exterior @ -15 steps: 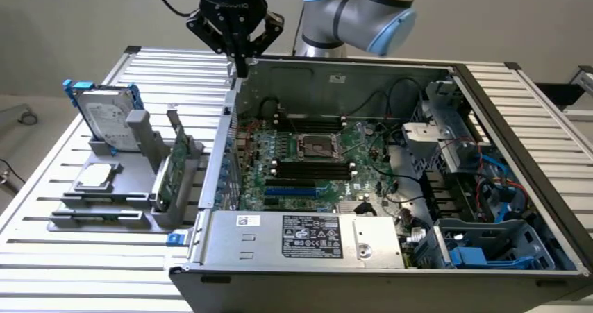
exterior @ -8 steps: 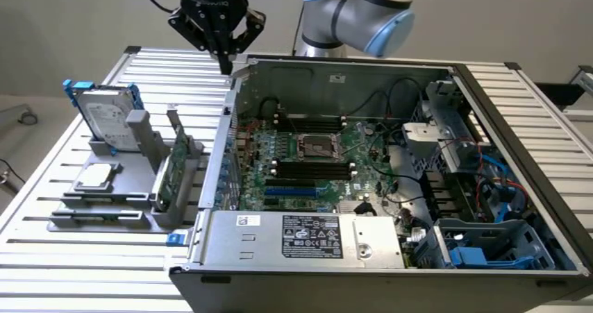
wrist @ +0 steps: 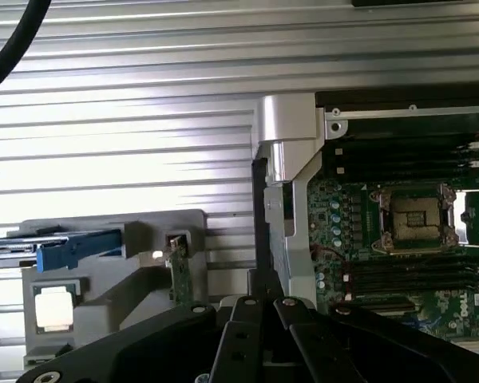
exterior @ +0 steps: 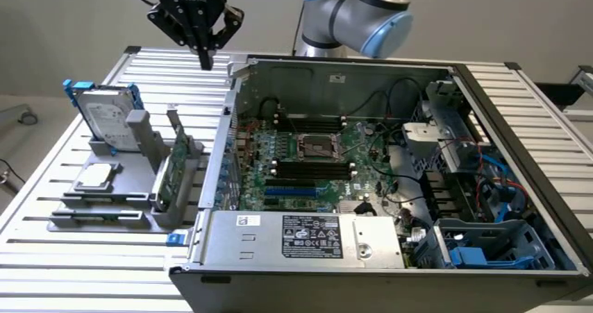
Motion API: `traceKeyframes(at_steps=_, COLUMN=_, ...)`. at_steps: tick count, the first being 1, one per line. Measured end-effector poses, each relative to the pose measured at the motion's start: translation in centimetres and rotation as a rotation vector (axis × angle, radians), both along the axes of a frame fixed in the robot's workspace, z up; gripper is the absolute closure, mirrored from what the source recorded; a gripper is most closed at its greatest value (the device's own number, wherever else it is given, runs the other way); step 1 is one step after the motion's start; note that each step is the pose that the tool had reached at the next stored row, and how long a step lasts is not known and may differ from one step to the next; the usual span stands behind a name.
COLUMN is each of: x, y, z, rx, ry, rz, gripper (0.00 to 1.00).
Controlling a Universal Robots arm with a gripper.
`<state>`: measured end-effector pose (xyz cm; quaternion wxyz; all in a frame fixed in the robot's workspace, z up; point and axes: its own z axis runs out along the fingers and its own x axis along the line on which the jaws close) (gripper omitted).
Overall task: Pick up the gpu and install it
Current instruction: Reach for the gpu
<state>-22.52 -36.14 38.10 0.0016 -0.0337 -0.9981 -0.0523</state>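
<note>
The gpu (exterior: 176, 166) stands on edge in a slot of the grey holder (exterior: 102, 216), green board facing the computer case, at the exterior view's left. In the wrist view the gpu (wrist: 178, 275) shows as a thin green edge in the same holder (wrist: 136, 239). My gripper (exterior: 205, 57) hangs high above the ribbed table, behind the holder and near the case's rear left corner. Its fingers point down, shut together with nothing between them. In the wrist view the gripper (wrist: 263, 302) is over the case's wall, apart from the gpu.
The open computer case (exterior: 519, 119) fills the exterior view's right, with its motherboard (exterior: 315, 160) and CPU socket (exterior: 315, 146) exposed. A silver hard drive with blue rails (exterior: 107, 115) and a CPU chip (exterior: 97, 176) also sit in the holder. The ribbed table (exterior: 55, 146) surrounds it.
</note>
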Motion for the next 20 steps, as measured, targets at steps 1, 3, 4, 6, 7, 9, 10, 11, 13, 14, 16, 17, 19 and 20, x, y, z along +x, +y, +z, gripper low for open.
traceKeyframes(at_steps=1, x=-0.3, y=0.15, z=0.0, rx=0.0, ry=0.0052, rz=0.0, gripper=0.89)
traceKeyframes(at_steps=3, x=-0.9, y=0.44, z=0.0, rx=-0.0001, ry=0.0181, rz=0.0, gripper=0.89)
traceKeyframes(at_steps=4, x=-1.2, y=0.55, z=-0.01, rx=0.0001, ry=0.0251, rz=0.0, gripper=0.89)
traceKeyframes(at_steps=6, x=-1.8, y=0.74, z=0.0, rx=-0.0004, ry=0.0417, rz=0.0, gripper=0.89)
traceKeyframes(at_steps=7, x=-2.2, y=0.75, z=0.01, rx=-0.0008, ry=0.0446, rz=0.0, gripper=0.89)
traceKeyframes(at_steps=9, x=-3.1, y=0.75, z=0.0, rx=-0.0008, ry=0.0451, rz=0.0, gripper=0.89)
traceKeyframes(at_steps=10, x=-3.6, y=0.74, z=0.0, rx=-0.0008, ry=0.0451, rz=0.0, gripper=0.89)
traceKeyframes(at_steps=11, x=-4.0, y=0.69, z=0.0, rx=-0.0008, ry=0.0448, rz=0.0, gripper=0.89)
traceKeyframes(at_steps=13, x=-4.8, y=0.46, z=0.0, rx=-0.0008, ry=0.044, rz=0.0, gripper=0.89)
traceKeyframes(at_steps=14, x=-5.0, y=0.18, z=0.0, rx=-0.0008, ry=0.0434, rz=0.0, gripper=0.89)
traceKeyframes(at_steps=16, x=-5.4, y=-0.48, z=0.0, rx=-0.0007, ry=0.0409, rz=0.0, gripper=0.89)
traceKeyframes(at_steps=17, x=-5.5, y=-0.83, z=0.0, rx=-0.0008, ry=0.0399, rz=0.0, gripper=0.89)
traceKeyframes(at_steps=19, x=-5.6, y=-1.61, z=0.0, rx=-0.0008, ry=0.0393, rz=0.0, gripper=0.89)
traceKeyframes(at_steps=20, x=-5.7, y=-1.94, z=0.0, rx=-0.0008, ry=0.0392, rz=0.0, gripper=0.89)
